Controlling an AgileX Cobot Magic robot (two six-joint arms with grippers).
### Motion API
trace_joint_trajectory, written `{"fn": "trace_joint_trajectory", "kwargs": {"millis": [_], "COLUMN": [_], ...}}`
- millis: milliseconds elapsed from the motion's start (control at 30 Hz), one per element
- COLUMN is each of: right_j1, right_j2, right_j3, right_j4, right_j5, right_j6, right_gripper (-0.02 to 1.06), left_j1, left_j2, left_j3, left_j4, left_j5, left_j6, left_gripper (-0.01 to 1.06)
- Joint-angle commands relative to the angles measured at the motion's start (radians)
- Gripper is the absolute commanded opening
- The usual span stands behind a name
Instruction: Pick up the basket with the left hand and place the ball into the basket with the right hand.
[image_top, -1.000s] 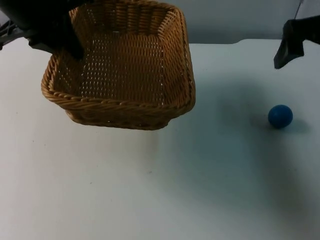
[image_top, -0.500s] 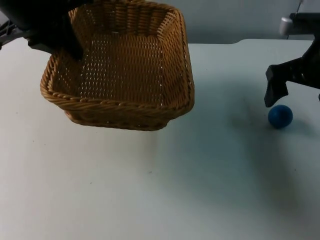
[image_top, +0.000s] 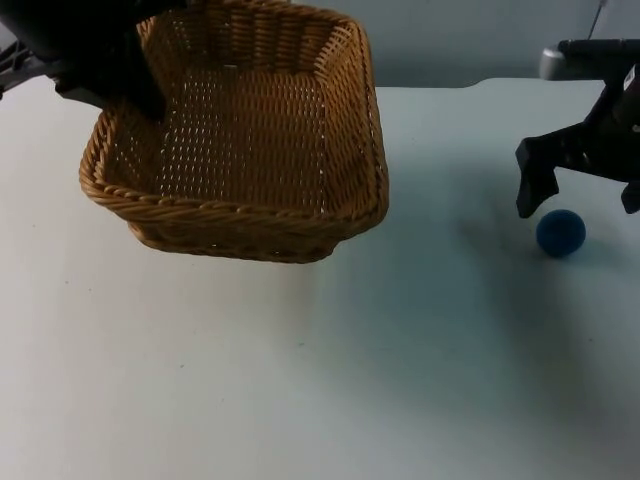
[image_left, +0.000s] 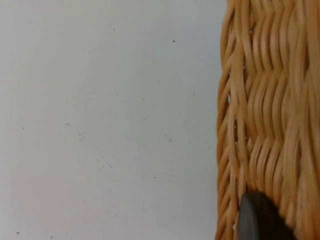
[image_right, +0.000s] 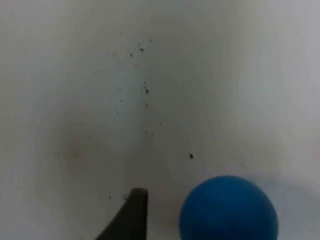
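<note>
Holding basket (image_top: 240, 150) off table (image_top: 300, 380) by far-left rim, left gripper (image_top: 150, 100) clamped on weave, mouth up to receive. Hovering right gripper (image_top: 580, 200) spread astride ball (image_top: 560, 232), resting on table, ungrasped.

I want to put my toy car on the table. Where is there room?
The wide bare stretch of table in front of the basket and the strip between basket and blue ball are free. It is crowded by the ball, where the right gripper hangs, and where the left gripper holds the basket.
</note>
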Motion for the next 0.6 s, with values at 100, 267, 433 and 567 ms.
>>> {"fn": "trace_joint_trajectory", "kwargs": {"millis": [100, 267, 433, 567], "right_j1": [0.017, 0.04, 0.055, 0.055], "right_j2": [0.02, 0.024, 0.051, 0.068], "right_j3": [-0.034, -0.034, -0.034, -0.034], "right_j4": [0.059, 0.059, 0.058, 0.05], "right_j5": [0.038, 0.04, 0.057, 0.06], "right_j6": [-0.072, -0.072, -0.057, -0.054], "right_gripper": [1.04, 1.04, 1.04, 1.03], "left_j1": [-0.004, -0.004, -0.004, -0.004], "left_j2": [-0.011, -0.011, -0.011, -0.011], "left_j3": [0.001, 0.001, 0.001, 0.001], "left_j4": [-0.023, -0.023, -0.023, -0.02], "left_j5": [0.001, 0.001, 0.007, 0.009], "left_j6": [-0.009, -0.009, -0.009, -0.009], "left_gripper": [0.0, 0.0, 0.0, 0.0]}}
